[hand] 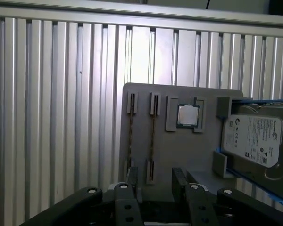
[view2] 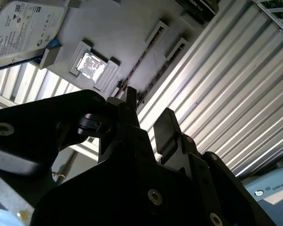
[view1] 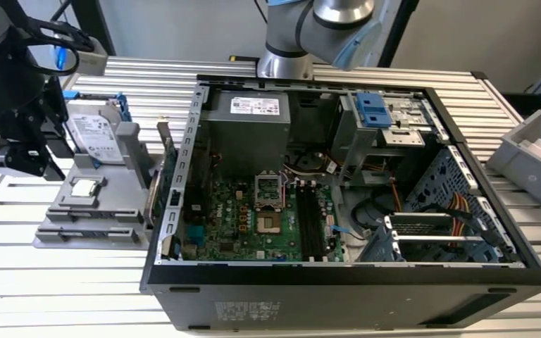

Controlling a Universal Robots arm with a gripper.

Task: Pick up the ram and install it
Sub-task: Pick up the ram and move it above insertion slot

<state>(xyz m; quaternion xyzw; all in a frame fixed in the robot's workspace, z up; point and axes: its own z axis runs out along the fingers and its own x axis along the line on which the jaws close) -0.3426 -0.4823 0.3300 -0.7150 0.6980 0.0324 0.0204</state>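
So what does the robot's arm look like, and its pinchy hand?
The arm is a round silver-grey tube with a pale blue cap at its joint. The gripper is all black and chunky, with two flat fingers and small round silver screws. A black cable loops beside the black wrist part.

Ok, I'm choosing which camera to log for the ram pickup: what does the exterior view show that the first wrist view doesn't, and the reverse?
Exterior view's own: the open computer case, its motherboard, and a grey bin at the exterior view's right.
First wrist view's own: a clear edge-on look at two ram sticks standing in the grey holder, with the open gripper facing them.
Shared: the grey holder, the hard drive on it, the processor chip and the slatted table.
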